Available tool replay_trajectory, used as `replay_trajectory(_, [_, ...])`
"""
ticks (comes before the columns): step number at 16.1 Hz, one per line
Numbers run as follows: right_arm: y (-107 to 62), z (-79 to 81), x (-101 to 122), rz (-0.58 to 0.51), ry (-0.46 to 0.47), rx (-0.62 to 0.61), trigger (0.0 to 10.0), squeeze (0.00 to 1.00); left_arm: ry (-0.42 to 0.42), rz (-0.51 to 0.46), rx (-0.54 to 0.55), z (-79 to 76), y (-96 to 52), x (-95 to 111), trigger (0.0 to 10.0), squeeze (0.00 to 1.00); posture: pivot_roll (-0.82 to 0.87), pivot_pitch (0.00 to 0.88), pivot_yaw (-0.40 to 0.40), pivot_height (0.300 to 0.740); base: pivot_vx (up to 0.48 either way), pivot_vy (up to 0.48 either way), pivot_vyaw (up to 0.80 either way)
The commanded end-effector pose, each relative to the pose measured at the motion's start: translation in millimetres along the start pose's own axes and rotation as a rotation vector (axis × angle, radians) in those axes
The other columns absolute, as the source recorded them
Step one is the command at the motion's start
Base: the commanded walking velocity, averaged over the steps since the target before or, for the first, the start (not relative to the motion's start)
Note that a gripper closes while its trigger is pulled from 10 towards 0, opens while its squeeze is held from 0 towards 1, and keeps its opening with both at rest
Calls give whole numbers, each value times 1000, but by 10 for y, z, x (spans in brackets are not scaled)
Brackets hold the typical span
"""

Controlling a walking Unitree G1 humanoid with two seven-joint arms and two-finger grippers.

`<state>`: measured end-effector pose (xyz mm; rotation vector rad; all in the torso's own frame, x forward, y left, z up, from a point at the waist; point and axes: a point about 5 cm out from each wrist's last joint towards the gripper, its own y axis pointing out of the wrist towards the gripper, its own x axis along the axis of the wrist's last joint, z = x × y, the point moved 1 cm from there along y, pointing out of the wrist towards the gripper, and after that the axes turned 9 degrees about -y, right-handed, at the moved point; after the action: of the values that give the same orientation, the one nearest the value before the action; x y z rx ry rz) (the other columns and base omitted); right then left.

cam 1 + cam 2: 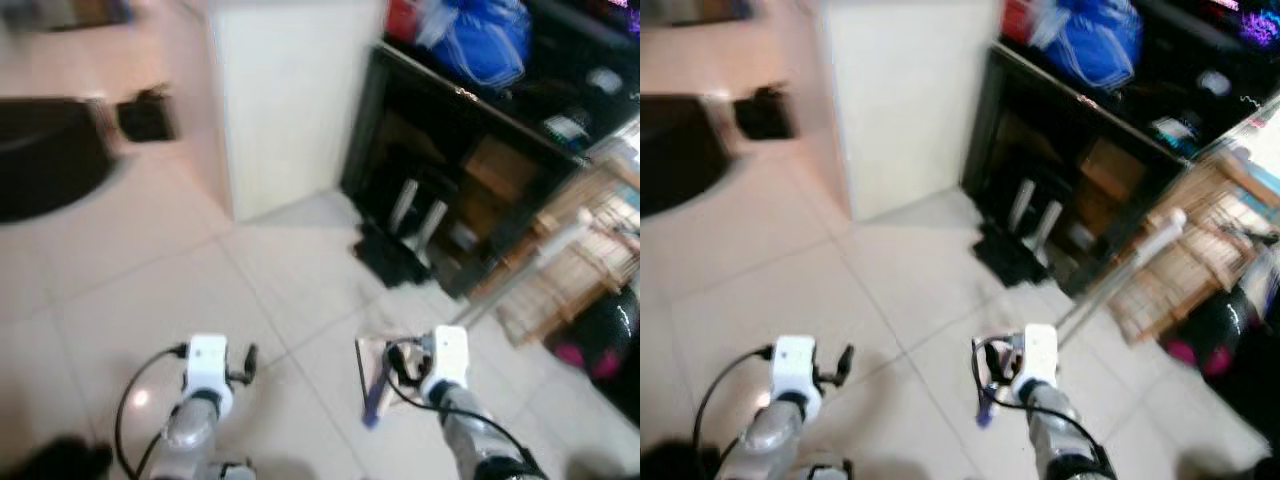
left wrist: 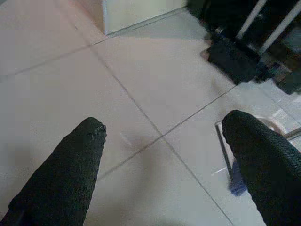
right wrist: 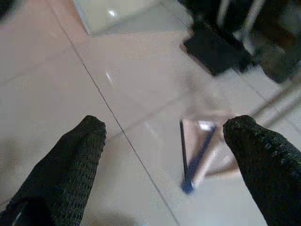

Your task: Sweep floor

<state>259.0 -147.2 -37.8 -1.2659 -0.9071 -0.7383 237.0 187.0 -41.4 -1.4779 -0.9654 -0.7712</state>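
Both sets of jaws are held apart, empty; the dustpan [image 3: 202, 150] just ahead of the right gripper [image 3: 164, 155] could be knocked away and missed.

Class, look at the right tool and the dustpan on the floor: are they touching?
Apart. The right wrist view shows the right tool open above the tiles, with the dustpan lying on the floor beyond its fingers, bare tile between them.

Both head views are smeared by motion; the blue bundle [image 1: 480, 40] on the dark shelf unit [image 1: 470, 160] cannot be identified; a dark round shape [image 1: 45, 160] is cut off at the edge; the dustpan [image 3: 202, 150] is blurred.
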Motion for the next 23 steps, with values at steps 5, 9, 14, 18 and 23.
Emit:
replay_trajectory(5, [2,9,327,-173,-61,48,10000,0,-2,-152,-22,82,-93,274,10000,0,170,124,-148,740,0,-342,0])
replay_trajectory(9, [-163,-44,857,-401,-70,17,10000,0,6,-294,-74,-1,-279,644,10000,0,168,125,-142,740,0,-342,0])
replay_trajectory(14, [-404,65,1270,-498,-95,48,10000,0,20,-347,-110,-113,-501,993,10000,0,165,127,-144,740,0,54,0])
replay_trajectory(18, [-481,146,1388,-467,-126,65,10000,0,6,-429,-107,-145,-665,1321,10000,0,169,128,-150,740,0,0,0])
replay_trajectory(23, [-588,205,1728,-521,-139,122,10000,0,105,-573,-90,-219,-795,1745,10000,0,167,121,-146,740,0,0,0])
